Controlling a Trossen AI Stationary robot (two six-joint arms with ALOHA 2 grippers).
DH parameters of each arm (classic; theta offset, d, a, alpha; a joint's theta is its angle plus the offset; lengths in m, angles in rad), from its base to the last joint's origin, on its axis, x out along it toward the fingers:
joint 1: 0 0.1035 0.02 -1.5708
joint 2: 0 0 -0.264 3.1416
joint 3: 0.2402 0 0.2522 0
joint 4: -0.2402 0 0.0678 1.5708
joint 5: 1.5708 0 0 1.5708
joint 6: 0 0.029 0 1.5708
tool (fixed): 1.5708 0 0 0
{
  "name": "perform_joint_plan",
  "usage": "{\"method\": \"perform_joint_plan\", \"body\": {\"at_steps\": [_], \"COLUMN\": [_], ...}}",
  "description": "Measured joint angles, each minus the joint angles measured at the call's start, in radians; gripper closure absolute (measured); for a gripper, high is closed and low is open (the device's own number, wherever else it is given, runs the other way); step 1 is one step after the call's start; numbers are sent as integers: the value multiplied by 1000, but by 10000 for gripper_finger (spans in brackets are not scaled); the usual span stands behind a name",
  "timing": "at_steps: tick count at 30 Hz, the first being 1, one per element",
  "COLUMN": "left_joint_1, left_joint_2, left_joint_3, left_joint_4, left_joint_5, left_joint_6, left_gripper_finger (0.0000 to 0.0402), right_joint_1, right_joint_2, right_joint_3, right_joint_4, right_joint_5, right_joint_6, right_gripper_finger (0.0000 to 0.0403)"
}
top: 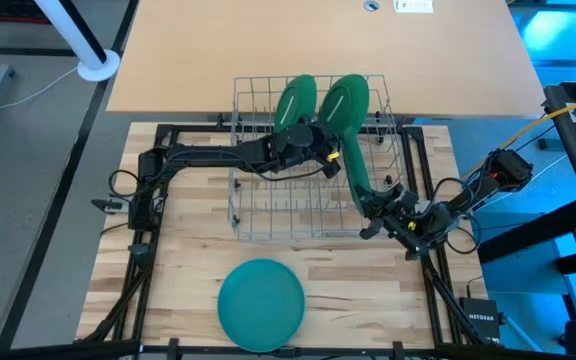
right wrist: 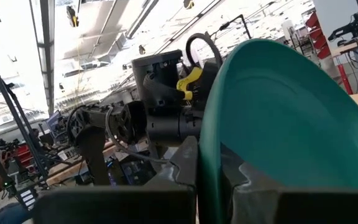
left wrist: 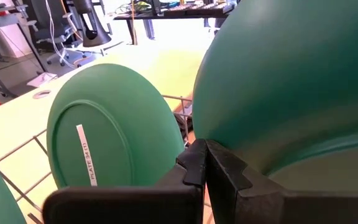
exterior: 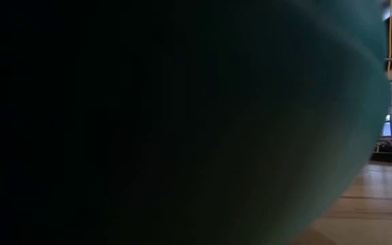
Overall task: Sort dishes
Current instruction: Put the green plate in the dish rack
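Over the wire rack [top: 268, 215] both grippers hold one green plate [top: 353, 165] upright; it shows edge-on from above. My left gripper [top: 330, 152] is shut at its far part, and my right gripper [top: 371, 203] is shut at its near part. Two more green plates [top: 296, 98] [top: 348, 98] stand on their edges in the rack's far slots, leaning toward the far side. In the left wrist view one of them [left wrist: 110, 124] shows a white label. Another green plate [top: 261, 303] lies flat on the table near its near edge. My left gripper [left wrist: 207, 165] pinches the held plate's rim [left wrist: 211, 140] between its two fingers, coming level from the table's left. The plate [left wrist: 291, 81] stands upright, lifted above the rack floor. My right gripper [right wrist: 207, 174] pinches the opposite, near rim [right wrist: 209, 146] between its two fingers, coming from the table's near right side. The plate [right wrist: 278, 112] rises upright from the fingers.
The rack's near rows are free of plates. The flat plate [exterior: 216, 122] on the table fills almost the whole low view, so only a strip of wooden table [exterior: 373, 204] shows there. A tan tabletop [top: 318, 40] lies beyond the rack. Cables hang at the right arm [top: 498, 170].
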Motion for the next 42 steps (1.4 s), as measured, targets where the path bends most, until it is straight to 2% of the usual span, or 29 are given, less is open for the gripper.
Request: {"method": "perform_joint_plan", "body": {"at_steps": [14, 24, 42], "left_joint_1": [-3, -15, -11], "left_joint_2": [-6, -18, -21], "left_joint_3": [0, 0, 0], "left_joint_4": [-5, -3, -34], "left_joint_5": [-6, -48, -47], "left_joint_6": [51, 111, 130], "left_gripper_finger": [401, 401, 401], "right_joint_1": [0, 1, 1], "right_joint_2": [16, 16, 16], "right_joint_3": [0, 18, 18], "right_joint_4": [2, 3, -38], "right_joint_5": [0, -7, 29], "right_joint_6": [23, 19, 30], "right_gripper_finger": [388, 388, 388]}}
